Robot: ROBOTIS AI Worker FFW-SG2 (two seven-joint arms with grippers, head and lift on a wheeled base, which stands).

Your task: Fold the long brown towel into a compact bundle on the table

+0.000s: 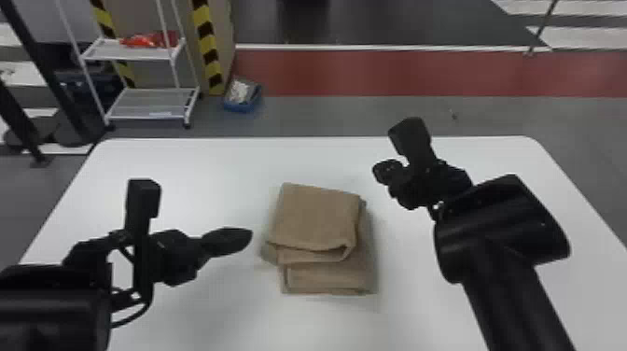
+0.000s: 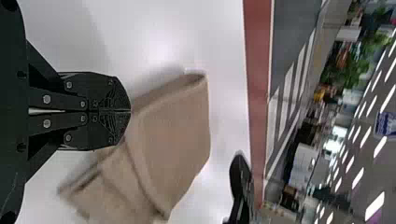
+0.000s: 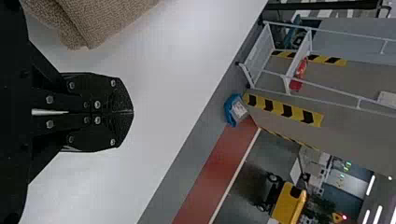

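The long brown cloth towel (image 1: 317, 219) lies near the middle of the smooth white table (image 1: 210, 168), folded into a roughly rectangular, layered bundle. Its upper section is a thick flap with a rounded fold along the edge nearer the robot, sagging slightly at that edge. Lower layers reach out beneath it toward the robot and along the right side, and a small piece pokes out at the left, so the stack is uneven

The black left gripper (image 1: 248, 235) is at the left of the bundle, near it and apart from it, pointing toward it. In the left wrist view, its two flat black fingers (image 2: 100, 93) are together, meeting at the tips

The black right gripper (image 1: 383, 171) is to the right of the towel, by its far corner and apart from it, above the table. The right wrist view has its two flat black fingers together as well, tip against tip

On the floor past the table stand a white metal shelf rack (image 1: 140, 112) with a red item (image 1: 149, 39) on its upper shelf and, beside it, a small blue bin (image 1: 241, 106)
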